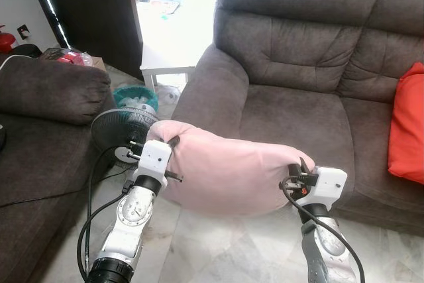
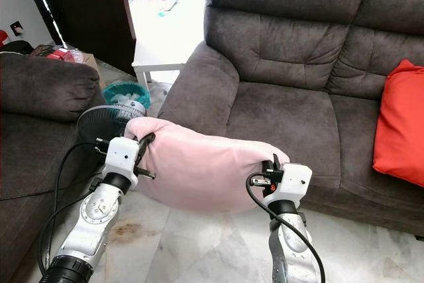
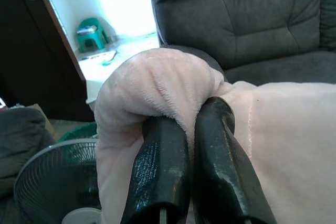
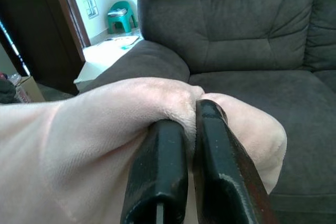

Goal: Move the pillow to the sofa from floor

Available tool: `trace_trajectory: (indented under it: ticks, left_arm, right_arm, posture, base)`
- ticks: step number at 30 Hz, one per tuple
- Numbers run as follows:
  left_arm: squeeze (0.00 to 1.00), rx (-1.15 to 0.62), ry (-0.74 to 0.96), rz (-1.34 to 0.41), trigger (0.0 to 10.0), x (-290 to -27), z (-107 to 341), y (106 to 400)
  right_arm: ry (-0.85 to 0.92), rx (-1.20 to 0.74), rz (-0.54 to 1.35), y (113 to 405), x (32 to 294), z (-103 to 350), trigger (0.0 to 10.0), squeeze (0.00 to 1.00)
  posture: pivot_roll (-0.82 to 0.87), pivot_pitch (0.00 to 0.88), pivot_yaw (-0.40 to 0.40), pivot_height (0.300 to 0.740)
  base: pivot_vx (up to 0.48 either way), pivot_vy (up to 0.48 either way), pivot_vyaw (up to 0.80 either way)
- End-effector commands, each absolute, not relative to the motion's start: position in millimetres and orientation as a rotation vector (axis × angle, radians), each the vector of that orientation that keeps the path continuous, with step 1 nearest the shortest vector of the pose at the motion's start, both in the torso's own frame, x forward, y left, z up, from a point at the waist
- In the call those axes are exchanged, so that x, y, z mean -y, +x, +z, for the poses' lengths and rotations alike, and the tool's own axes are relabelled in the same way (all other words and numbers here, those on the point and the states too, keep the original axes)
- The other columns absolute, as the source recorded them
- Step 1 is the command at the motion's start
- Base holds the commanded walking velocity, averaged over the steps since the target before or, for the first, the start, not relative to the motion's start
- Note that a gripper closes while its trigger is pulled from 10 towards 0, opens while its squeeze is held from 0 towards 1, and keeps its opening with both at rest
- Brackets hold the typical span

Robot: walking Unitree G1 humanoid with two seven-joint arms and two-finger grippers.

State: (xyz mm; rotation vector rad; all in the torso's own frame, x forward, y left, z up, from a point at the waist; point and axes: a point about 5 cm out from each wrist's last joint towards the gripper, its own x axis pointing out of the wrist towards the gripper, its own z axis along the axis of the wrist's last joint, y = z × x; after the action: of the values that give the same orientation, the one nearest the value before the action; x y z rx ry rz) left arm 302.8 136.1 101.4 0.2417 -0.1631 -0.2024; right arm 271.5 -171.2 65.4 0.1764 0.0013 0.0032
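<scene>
A pale pink pillow [image 1: 228, 167] hangs in the air between my two arms, just in front of the dark grey sofa [image 1: 298, 117] and level with its seat edge. My left gripper [image 1: 173, 142] is shut on the pillow's left end; its black fingers [image 3: 163, 166] pinch a fold of the pink cloth. At the pillow's right end my right gripper [image 1: 299, 166] is shut on the cloth, and its fingers [image 4: 210, 150] squeeze a fold as well. The sofa seat [image 2: 285, 114] behind the pillow is bare.
A red cushion [image 1: 407, 124] leans on the sofa's right part. A second dark sofa [image 1: 40, 124] stands at the left. A floor fan [image 1: 119, 130] and a teal basket [image 1: 136, 97] sit by the sofa's left arm, with a white table [image 1: 169, 64] behind. Marble floor lies below.
</scene>
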Motion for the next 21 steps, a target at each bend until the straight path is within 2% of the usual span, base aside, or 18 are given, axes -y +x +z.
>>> trace_trajectory:
  ticks: [1,21]
  left_arm:
    - [0.00,0.201,0.232,-0.206,10.0,-133.0,111.8,307.5]
    - [0.00,0.224,0.236,-0.165,10.0,-139.7,117.2,313.4]
  right_arm:
    - [0.171,0.061,-0.046,276.1,182.9,78.1,10.0,0.00]
    - [0.143,0.063,0.000,289.6,181.9,82.5,10.0,0.00]
  posture:
    - [0.04,0.000,-0.033,0.740]
    - [0.07,0.000,-0.044,0.740]
  base:
    - [0.000,0.000,-0.78]
    - [0.000,0.000,-0.78]
